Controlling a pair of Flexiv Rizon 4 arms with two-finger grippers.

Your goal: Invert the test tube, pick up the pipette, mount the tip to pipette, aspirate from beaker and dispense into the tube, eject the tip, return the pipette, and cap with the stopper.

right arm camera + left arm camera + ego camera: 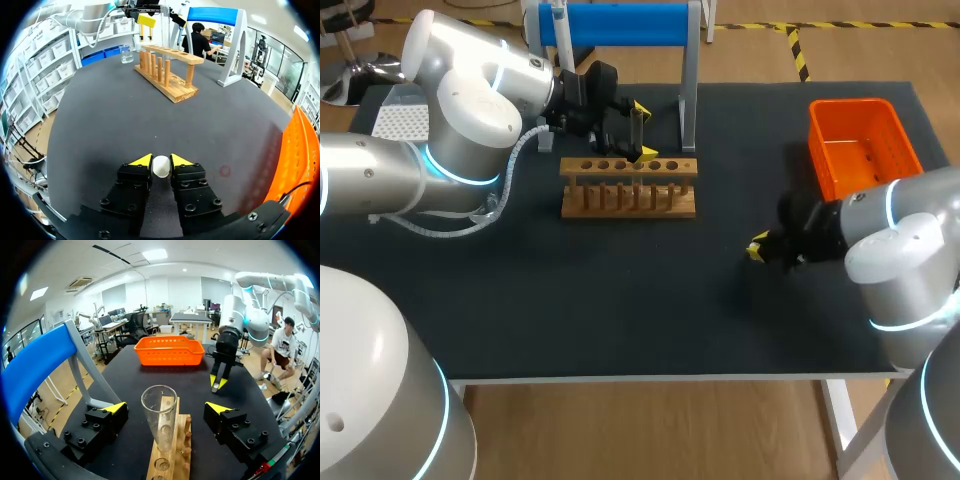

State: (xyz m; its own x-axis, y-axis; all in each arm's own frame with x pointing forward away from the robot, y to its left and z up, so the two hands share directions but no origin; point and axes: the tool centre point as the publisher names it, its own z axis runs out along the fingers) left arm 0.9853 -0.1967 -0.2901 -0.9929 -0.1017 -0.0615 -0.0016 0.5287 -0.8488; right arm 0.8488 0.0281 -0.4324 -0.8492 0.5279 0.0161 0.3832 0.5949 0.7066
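Note:
A clear test tube [160,412] stands mouth-up in the wooden rack [628,187], near the rack's middle. My left gripper [166,409] is open around the tube, one finger on each side, neither touching the glass. In the head view this gripper [638,132] sits above the rack's back rail. On the mat at the right, a small white stopper [161,166] lies between the fingers of my right gripper [161,161], and both fingers are closing on it. The same gripper [757,248] is low over the mat in the head view. A glass beaker [126,53] stands beyond the rack's far end.
An orange basket [860,145] sits at the back right, just behind my right arm. The blue stand [620,25] rises behind the rack with a white pipette [559,28] on it. A white perforated box [400,120] lies at the far left.

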